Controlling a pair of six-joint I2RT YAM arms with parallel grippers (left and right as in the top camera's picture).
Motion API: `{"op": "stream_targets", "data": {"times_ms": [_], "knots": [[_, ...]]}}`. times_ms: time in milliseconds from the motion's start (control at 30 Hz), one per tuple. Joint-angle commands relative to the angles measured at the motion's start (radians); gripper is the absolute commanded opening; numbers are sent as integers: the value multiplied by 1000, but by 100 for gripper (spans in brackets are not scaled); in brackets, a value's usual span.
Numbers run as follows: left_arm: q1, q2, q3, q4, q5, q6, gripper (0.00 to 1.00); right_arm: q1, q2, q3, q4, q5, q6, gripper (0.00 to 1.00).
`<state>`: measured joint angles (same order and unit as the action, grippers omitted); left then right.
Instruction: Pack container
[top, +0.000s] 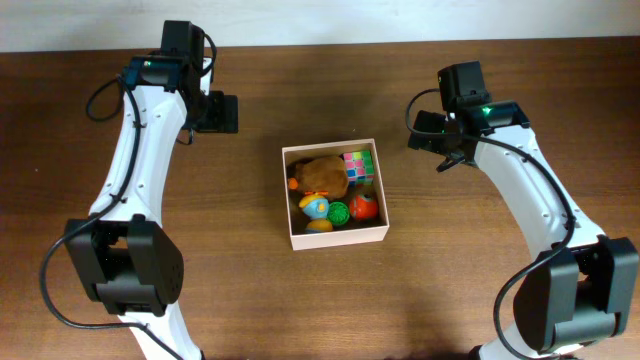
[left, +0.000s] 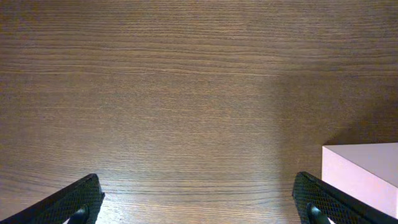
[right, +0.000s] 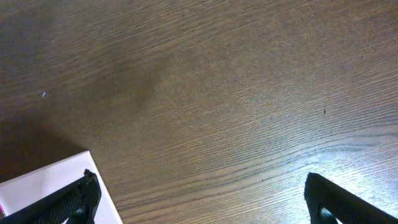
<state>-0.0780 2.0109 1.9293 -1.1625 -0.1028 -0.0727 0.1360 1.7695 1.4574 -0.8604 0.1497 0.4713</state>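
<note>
The container, a square box with white walls, sits mid-table in the overhead view. Inside lie a brown plush, a colourful cube, a red ball, a green ball and a blue-yellow toy. My left gripper hangs to the box's upper left, apart from it. In its wrist view the left gripper is open over bare wood, with a container corner at the right. My right gripper is on the box's right. The right gripper is also open and empty, with the container's corner by its left finger.
The table is dark brown wood. Both white arms rise from bases near the front edge, left base and right base. A pale wall strip runs along the far edge.
</note>
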Motion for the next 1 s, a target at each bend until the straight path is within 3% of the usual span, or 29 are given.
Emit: {"op": "stream_targets", "data": {"times_ms": [0,367,600,800,967], "knots": [[0,-23,16,-1,-10,-10,99,-6,2,20,0,16,9,99],[1,-26,16,-1,-11,-10,99,-6,2,20,0,16,9,99],[3,-191,16,24,-36,-2,99,-6,2,20,0,16,9,99],[35,-439,-97,248,-23,-2,99,-6,2,20,0,16,9,99],[122,-671,-346,526,120,-2,99,-6,2,20,0,16,9,99]]}}
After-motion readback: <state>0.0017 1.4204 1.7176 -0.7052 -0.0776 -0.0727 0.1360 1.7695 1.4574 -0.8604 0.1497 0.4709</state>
